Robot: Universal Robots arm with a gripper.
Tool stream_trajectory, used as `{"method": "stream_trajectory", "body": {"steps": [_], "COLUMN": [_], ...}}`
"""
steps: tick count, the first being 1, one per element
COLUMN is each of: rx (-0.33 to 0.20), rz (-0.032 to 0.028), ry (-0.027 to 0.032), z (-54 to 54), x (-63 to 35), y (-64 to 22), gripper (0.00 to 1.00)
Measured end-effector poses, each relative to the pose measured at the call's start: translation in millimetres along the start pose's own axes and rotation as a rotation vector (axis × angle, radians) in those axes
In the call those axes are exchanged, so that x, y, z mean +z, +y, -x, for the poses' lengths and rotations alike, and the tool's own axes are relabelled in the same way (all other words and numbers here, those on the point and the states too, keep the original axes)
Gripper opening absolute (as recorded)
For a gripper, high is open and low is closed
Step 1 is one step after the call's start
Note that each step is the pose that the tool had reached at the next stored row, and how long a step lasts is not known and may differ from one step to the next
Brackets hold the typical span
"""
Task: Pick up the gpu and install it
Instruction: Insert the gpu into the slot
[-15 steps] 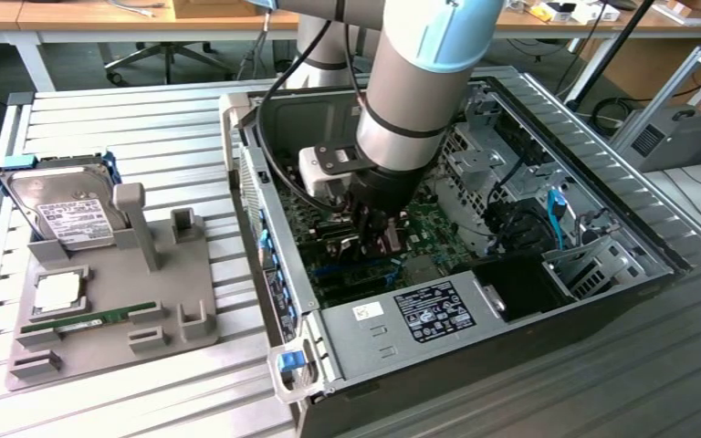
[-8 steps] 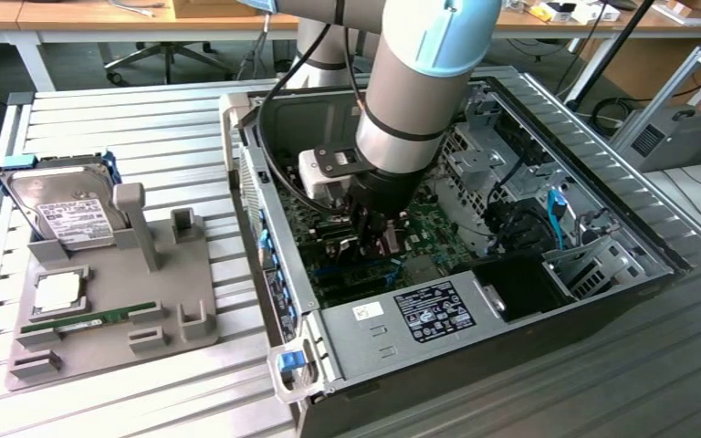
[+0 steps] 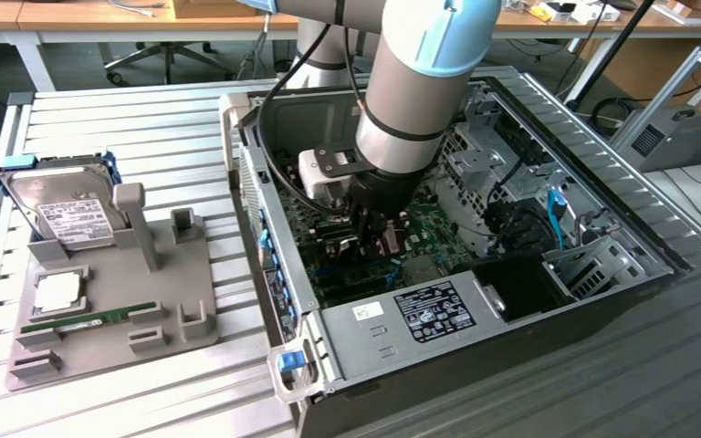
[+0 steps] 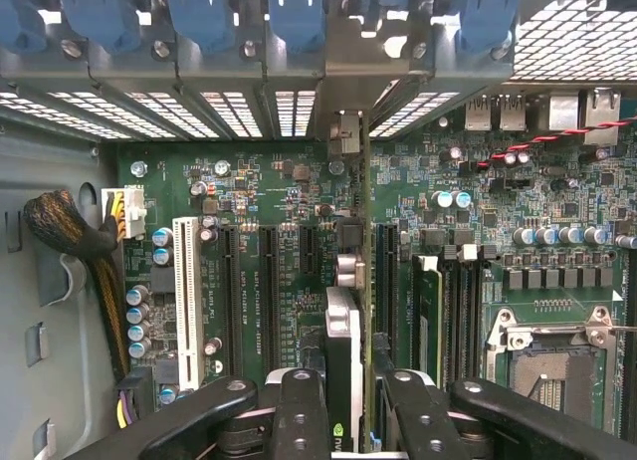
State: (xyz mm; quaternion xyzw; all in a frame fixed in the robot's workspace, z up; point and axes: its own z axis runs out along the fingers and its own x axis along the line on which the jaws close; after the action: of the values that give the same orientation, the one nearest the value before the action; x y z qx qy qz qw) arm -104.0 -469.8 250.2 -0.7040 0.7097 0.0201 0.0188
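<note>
Inside case (image 3: 363, 342), claw (image 4: 356, 385) clamps gpu (image 4: 343, 370) edge-on; card's lower part hidden.

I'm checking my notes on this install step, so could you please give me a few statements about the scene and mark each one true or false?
1. The gripper is down inside the open computer case. True.
2. The gpu lies on the grey holder outside the case. False: it stands edge-on between the gripper's fingers, over the motherboard.
3. The hard drive sits in the grey holder on the exterior view's left. True.
4. The memory stick is clamped in the gripper. False: it lies on the grey holder.
5. The white slot on the motherboard holds a card. False: it is bare.
</note>
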Motion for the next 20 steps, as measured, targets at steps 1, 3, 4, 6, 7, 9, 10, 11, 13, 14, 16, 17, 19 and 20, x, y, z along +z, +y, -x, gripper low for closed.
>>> {"method": "stream_trajectory", "body": {"steps": [1,3,4,6,7,9,10,11,13,14,16,17,19,20], "rx": [0.000,0.000,0.000,0.000,0.000,0.000,0.000,0.000,0.000,0.000,0.000,0.000,0.000,0.000], "rz": [0.0000,0.0000,0.0000,0.0000,0.0001,-0.0002,-0.0001,-0.0001,0.0000,0.0000,0.0000,0.0000,0.0000,0.0001], "ry": [0.0000,0.0000,0.0000,0.0000,0.0001,-0.0005,-0.0003,-0.0003,-0.0003,-0.0002,-0.0002,-0.0003,-0.0001,0.0000], "z": [0.0,0.0,0.0,0.0,0.0,0.0,-0.1,-0.1,-0.1,-0.1,-0.1,-0.1,-0.1,-0.1], "x": [0.0,0.0,0.0,0.0,0.1,1.3,1.3,1.3,1.3,1.2,1.3,1.3,1.3,1.3], "y": [0.0,0.0,0.0,0.0,0.0,0.1,0.1,0.2,0.2,0.2,0.2,0.2,0.2,0.2], "gripper": [0.27,0.27,0.27,0.27,0.27,0.27,0.27,0.27,0.27,0.27,0.27,0.27,0.27,0.27]}}
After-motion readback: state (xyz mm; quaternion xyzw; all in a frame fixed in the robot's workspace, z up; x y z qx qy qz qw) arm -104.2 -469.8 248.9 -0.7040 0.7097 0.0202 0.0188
